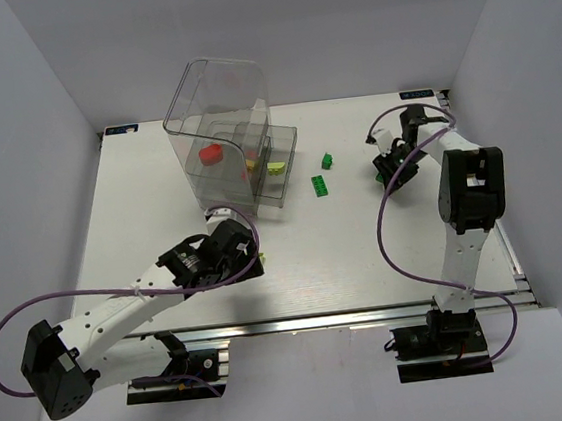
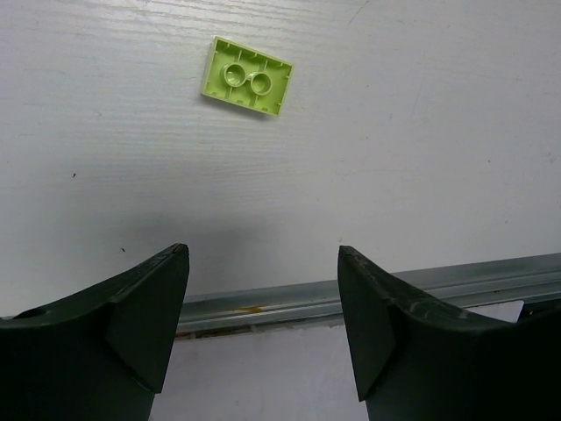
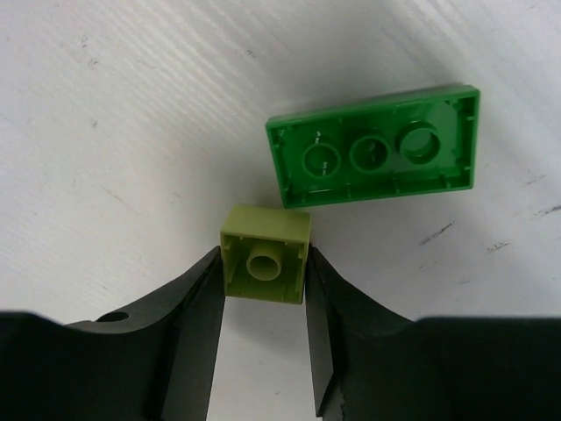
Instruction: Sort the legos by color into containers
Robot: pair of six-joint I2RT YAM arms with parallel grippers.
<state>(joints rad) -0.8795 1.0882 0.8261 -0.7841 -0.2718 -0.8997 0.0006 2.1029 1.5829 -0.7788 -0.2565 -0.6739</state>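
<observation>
In the right wrist view, my right gripper is shut on a small yellow-green brick lying upside down on the table, with one finger on each side. A flat green brick, also upside down, lies just beyond it. My left gripper is open with nothing between its fingers, above the table near the front edge. Another yellow-green brick lies upside down ahead of it. The clear box stands at the back and holds a red brick and a yellow-green brick.
Two green bricks lie on the table to the right of the box. The metal rail of the table's front edge runs just under the left fingers. White walls close in the table on three sides.
</observation>
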